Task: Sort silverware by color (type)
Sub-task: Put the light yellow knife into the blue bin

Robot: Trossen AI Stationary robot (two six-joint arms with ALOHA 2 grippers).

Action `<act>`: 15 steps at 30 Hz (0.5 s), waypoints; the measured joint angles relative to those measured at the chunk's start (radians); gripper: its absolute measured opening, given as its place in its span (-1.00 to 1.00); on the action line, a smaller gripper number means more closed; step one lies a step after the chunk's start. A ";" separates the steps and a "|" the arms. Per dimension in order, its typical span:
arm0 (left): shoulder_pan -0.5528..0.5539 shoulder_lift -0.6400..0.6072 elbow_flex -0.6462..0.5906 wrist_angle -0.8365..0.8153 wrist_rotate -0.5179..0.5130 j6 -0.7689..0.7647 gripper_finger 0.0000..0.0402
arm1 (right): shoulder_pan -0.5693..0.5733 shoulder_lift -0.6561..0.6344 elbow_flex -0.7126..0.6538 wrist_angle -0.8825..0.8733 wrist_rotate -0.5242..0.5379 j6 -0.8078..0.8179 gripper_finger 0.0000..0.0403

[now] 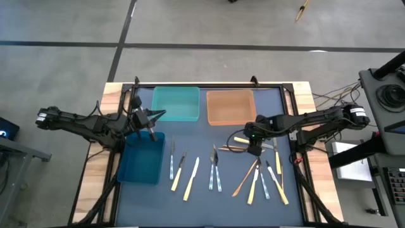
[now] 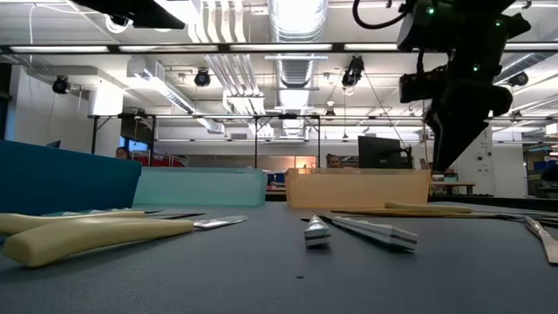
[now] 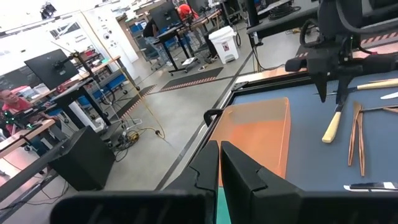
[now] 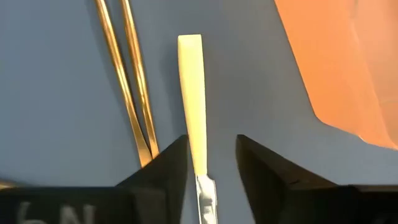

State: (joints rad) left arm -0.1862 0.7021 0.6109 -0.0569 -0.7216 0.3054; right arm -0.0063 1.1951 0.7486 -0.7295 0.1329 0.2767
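Note:
Several pieces of silverware lie flat on the dark mat [image 1: 202,136]: pale yellow, silvery and orange-tan ones [image 1: 190,178], [image 1: 266,180]. My right gripper [image 4: 211,155] [image 1: 253,149] hangs open above a pale yellow-handled knife [image 4: 191,93], pointing steeply down. Its fingers stand on either side of the handle without touching it. Two slim orange-tan pieces [image 4: 127,74] lie beside that knife. My left gripper [image 3: 219,152] [image 1: 152,117] is shut on nothing and hovers level over the near corner of the teal bin [image 1: 176,103].
The teal bin and an orange bin [image 1: 231,106] stand along the mat's far edge, and a dark blue bin [image 1: 140,161] stands at its left. A black frame [image 1: 209,85] borders the mat. Desks and people show in the room beyond.

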 joint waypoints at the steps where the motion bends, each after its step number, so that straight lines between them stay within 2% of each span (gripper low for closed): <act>1: 0.000 0.000 0.000 0.001 0.000 0.000 -1.00 | 0.000 0.008 0.000 0.004 0.000 -0.005 -0.23; 5: 0.000 0.002 0.000 0.009 0.000 0.000 -1.00 | 0.000 0.041 0.000 0.004 -0.009 -0.006 -0.06; 15: 0.000 0.017 0.000 0.012 0.000 0.000 -1.00 | 0.000 0.107 0.000 0.005 -0.010 0.001 -0.10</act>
State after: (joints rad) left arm -0.1860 0.7192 0.6109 -0.0448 -0.7219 0.3054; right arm -0.0067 1.3022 0.7483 -0.7240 0.1230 0.2775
